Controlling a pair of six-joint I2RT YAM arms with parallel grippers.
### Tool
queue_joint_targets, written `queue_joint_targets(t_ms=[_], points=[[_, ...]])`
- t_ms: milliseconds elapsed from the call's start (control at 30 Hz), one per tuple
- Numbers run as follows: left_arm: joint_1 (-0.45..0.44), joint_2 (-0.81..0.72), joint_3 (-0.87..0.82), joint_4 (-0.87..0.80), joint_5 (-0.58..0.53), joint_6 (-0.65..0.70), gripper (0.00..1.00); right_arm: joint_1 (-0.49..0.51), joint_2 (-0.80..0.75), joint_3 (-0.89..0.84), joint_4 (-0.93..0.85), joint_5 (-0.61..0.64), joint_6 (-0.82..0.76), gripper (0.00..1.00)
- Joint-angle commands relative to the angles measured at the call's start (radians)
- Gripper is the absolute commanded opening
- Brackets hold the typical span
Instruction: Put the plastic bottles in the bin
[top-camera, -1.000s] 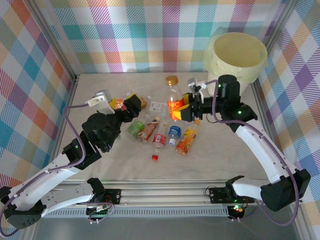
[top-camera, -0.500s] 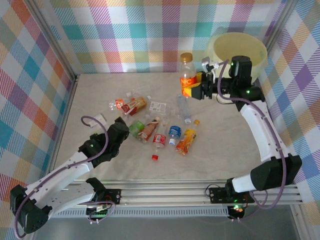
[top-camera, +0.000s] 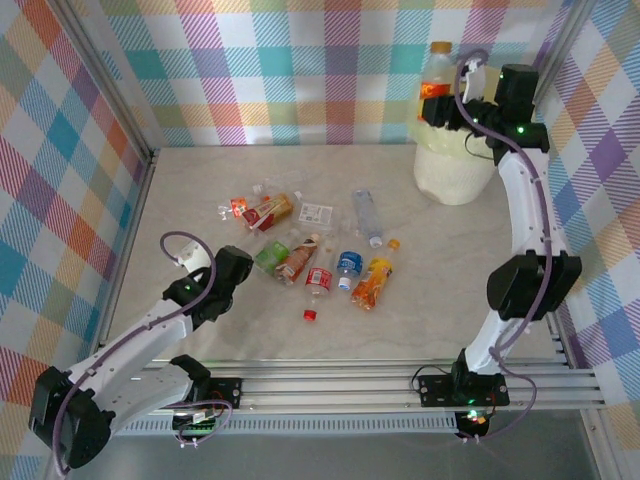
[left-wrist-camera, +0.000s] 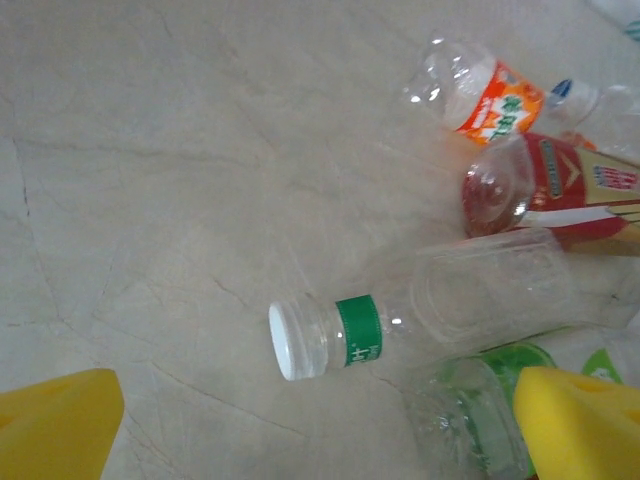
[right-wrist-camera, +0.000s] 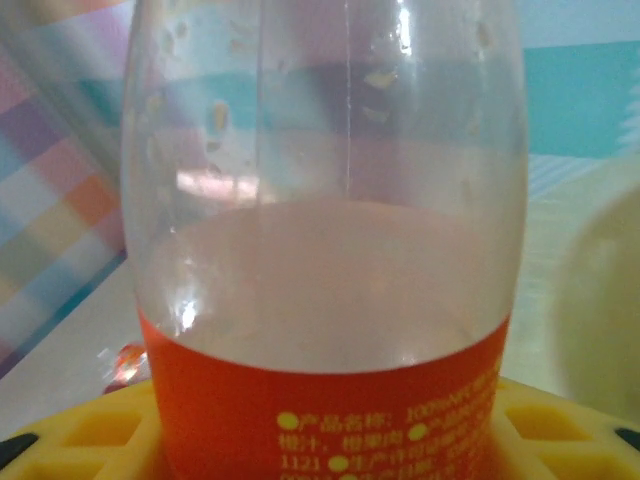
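An upright clear bottle (top-camera: 437, 72) with an orange label and orange cap hangs above the near-left rim of the cream bin (top-camera: 455, 175), and my right gripper (top-camera: 447, 106) is shut on it. The right wrist view has that bottle (right-wrist-camera: 325, 300) between the yellow pads (right-wrist-camera: 85, 435). Several plastic bottles (top-camera: 330, 262) lie in a loose pile mid-table. My left gripper (top-camera: 238, 268) stands open low at the pile's left end. Between its wide-apart pads (left-wrist-camera: 55, 430) lies a clear bottle (left-wrist-camera: 400, 320) with a white cap and green band, untouched.
A red cap (top-camera: 310, 315) and an orange cap (top-camera: 394, 243) are on bottles in the pile, with a white label scrap (top-camera: 316, 212) behind it. Checked walls close in the table on three sides. A metal rail (top-camera: 330, 385) runs along the near edge.
My right arm has carried the orange-labelled bottle from over the pile up and back-right to above the bin. My left arm has drawn back and lowered at the pile's left end.
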Motion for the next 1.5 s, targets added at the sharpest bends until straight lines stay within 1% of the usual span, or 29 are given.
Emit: queue_joint_targets(t_ms=[0, 67, 167, 233, 300, 367, 467, 600, 733, 800, 900, 1067, 1233, 1333, 1467], points=[[0.084, 0.019, -0.014, 0.029, 0.15, 0.036, 1.0, -0.04, 0.092, 0.125, -0.066, 0.198, 0.143, 0.54], [0.109, 0.023, -0.016, 0.035, 0.188, 0.057, 1.0, -0.061, 0.158, 0.222, -0.111, 0.248, 0.156, 0.55], [0.132, 0.032, -0.016, 0.035, 0.23, 0.081, 1.0, -0.088, 0.279, 0.43, -0.271, 0.338, 0.132, 0.56], [0.164, 0.04, -0.018, 0.044, 0.291, 0.095, 1.0, -0.109, 0.344, 0.521, -0.35, 0.394, 0.119, 0.57], [0.203, 0.038, -0.023, 0.039, 0.335, 0.092, 1.0, -0.126, 0.387, 0.558, -0.383, 0.431, 0.119, 0.57], [0.232, 0.03, -0.029, 0.036, 0.359, 0.092, 1.0, -0.141, 0.412, 0.556, -0.377, 0.446, 0.125, 0.58], [0.253, 0.018, -0.034, 0.036, 0.361, 0.092, 1.0, -0.142, 0.433, 0.533, -0.319, 0.417, 0.122, 0.6], [0.262, 0.02, -0.042, 0.045, 0.369, 0.085, 1.0, -0.142, 0.457, 0.537, -0.287, 0.356, 0.131, 0.64], [0.269, 0.047, -0.045, 0.046, 0.372, 0.077, 1.0, -0.142, 0.465, 0.538, -0.278, 0.232, 0.112, 0.72], [0.275, 0.063, -0.039, 0.045, 0.38, 0.078, 1.0, -0.143, 0.46, 0.541, -0.284, 0.214, 0.11, 0.76], [0.282, 0.076, -0.032, 0.06, 0.397, 0.08, 1.0, -0.142, 0.441, 0.538, -0.286, 0.231, 0.11, 0.81], [0.287, 0.08, -0.014, 0.068, 0.414, 0.078, 1.0, -0.142, 0.379, 0.529, -0.3, 0.247, 0.11, 0.84], [0.294, 0.074, -0.01, 0.097, 0.444, 0.083, 1.0, -0.142, 0.283, 0.449, -0.284, 0.231, 0.083, 0.87], [0.307, 0.079, 0.006, 0.099, 0.467, 0.128, 1.0, -0.142, 0.211, 0.375, -0.278, 0.197, 0.074, 0.89], [0.331, 0.095, 0.043, 0.095, 0.492, 0.265, 1.0, -0.142, 0.085, 0.205, -0.188, 0.153, 0.068, 0.92]])
